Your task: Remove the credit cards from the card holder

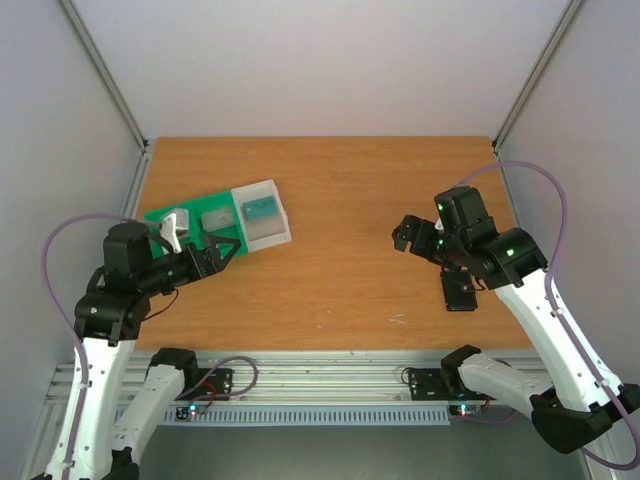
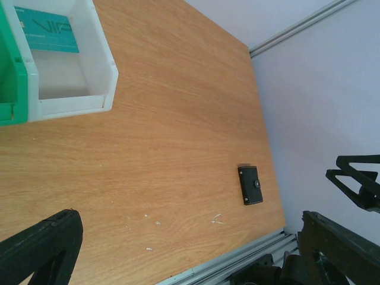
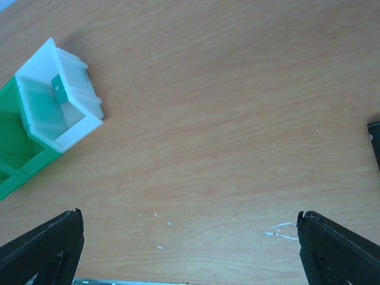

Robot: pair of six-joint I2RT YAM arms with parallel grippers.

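Note:
The card holder (image 1: 460, 291), a flat black wallet, lies closed on the table under my right arm. In the left wrist view the card holder (image 2: 250, 184) shows its snap tab fastened, and only its edge (image 3: 375, 145) enters the right wrist view. Any credit cards inside it are hidden. A teal card (image 1: 259, 208) lies in the white box (image 1: 270, 232). My left gripper (image 1: 227, 250) stands open beside the green tray (image 1: 155, 213). My right gripper (image 1: 408, 237) is open above bare wood, left of the card holder. Neither gripper holds anything.
The green compartment tray (image 2: 12, 83) adjoins the white box (image 2: 77, 104) at the back left; a grey card (image 1: 217, 218) lies in the tray. Metal rails run along the near edge (image 1: 330, 375). Grey walls enclose the table.

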